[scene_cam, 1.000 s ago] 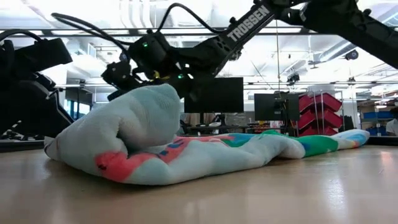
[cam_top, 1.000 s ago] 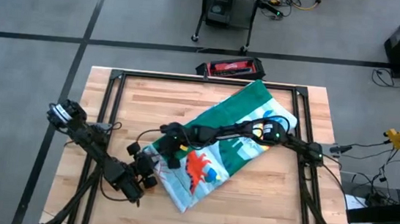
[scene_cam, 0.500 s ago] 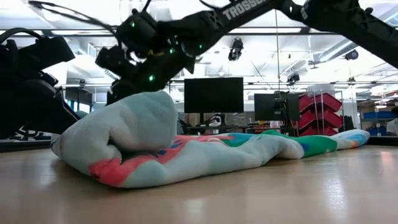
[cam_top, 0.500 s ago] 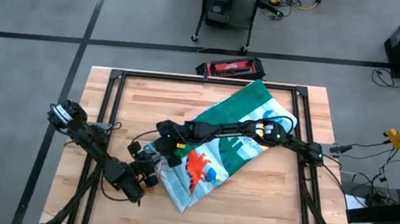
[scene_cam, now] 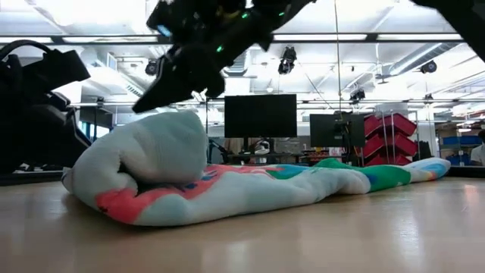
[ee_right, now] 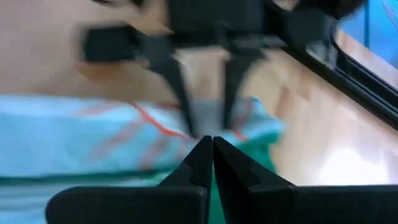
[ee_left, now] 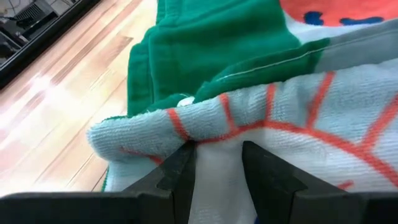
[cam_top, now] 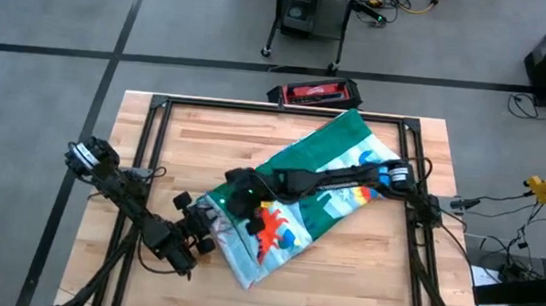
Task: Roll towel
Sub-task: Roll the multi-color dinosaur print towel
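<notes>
The towel [cam_top: 323, 181] lies slantwise on the table, from the near left to the far right. Its dinosaur face is up and its green border shows at the far end. Its near-left end is rolled into a hump [scene_cam: 155, 155]. My left gripper [cam_top: 206, 223] sits at that hump, shut on the cloth [ee_left: 219, 171]. My right gripper [cam_top: 235, 200] is shut and hovers above the hump [scene_cam: 144, 105], pointing down toward the left gripper, with nothing between its fingers [ee_right: 211, 146]. My left gripper pinches a thick fold of the rolled end [ee_left: 217, 146] between its two fingers [ee_left: 181, 171]. It comes from the table's near left, slanting down. Several layers of striped cloth bulge over the fingertips. The roll rests on the table and on the flat part of the towel.
A black frame rail [cam_top: 150, 151] runs along the table's left side and another along its right side [cam_top: 417, 187]. A red and black case [cam_top: 314, 93] lies just beyond the far edge. Bare wood [cam_top: 361, 282] lies near and right of the towel.
My right gripper, shut throughout, has risen off the rolled hump, drawn back a little toward the table's right and rolled at the wrist. The hump stays in the left gripper's hold and has sagged slightly.
</notes>
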